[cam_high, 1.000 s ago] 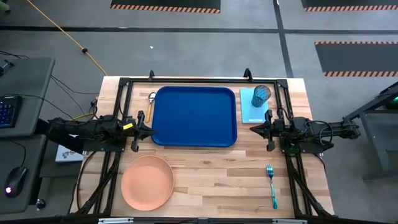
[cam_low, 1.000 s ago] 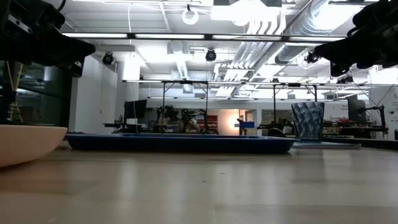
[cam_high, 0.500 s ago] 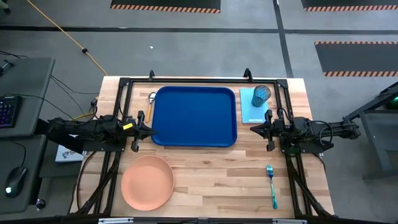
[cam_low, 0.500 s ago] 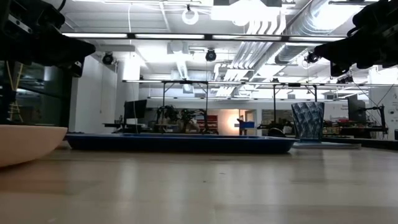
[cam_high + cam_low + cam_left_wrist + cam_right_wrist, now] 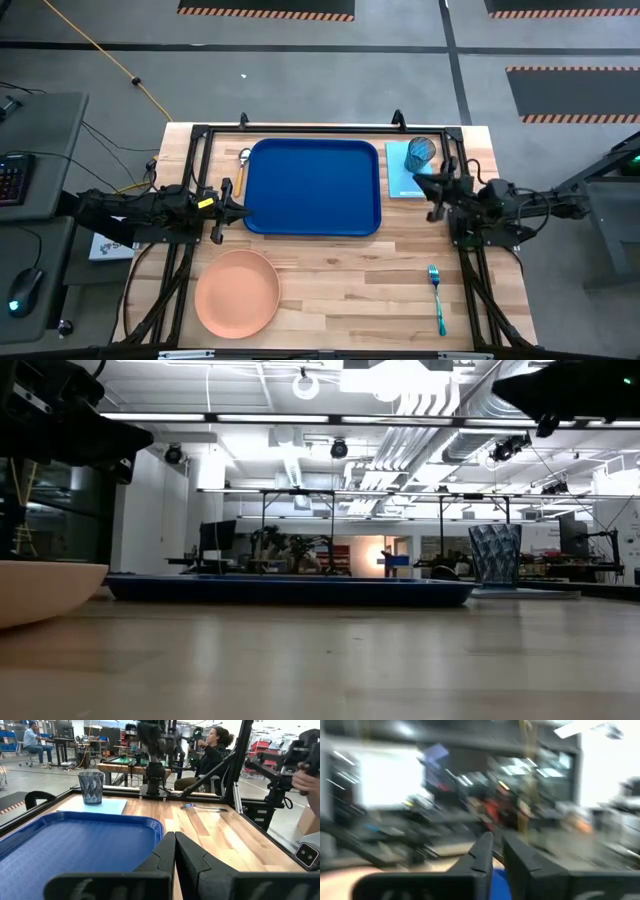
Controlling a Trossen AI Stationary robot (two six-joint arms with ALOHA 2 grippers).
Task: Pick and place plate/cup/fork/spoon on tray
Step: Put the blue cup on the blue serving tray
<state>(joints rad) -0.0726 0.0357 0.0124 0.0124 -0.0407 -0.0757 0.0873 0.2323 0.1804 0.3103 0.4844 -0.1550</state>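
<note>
Right gripper (image 5: 424, 183) hangs by the tray's (image 5: 312, 186) right edge, fingers parted a sliver, holding nothing; the cup (image 5: 421, 151) stands just beyond it on the light-teal sheet (image 5: 400, 181); best to widen first, then straddle the tumbler level; left gripper (image 5: 228, 199) waits, pinched shut, empty.

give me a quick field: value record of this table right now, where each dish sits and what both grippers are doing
tray: far middle of table, nothing on it
cup: upright on light-teal sheet, right of tray
spoon: by tray's far left corner
plate: near left
fork: near right
left gripper: shut, at tray's left edge, holding nothing
right gripper: over sheet near cup, fingers slightly apart, holding nothing
</note>
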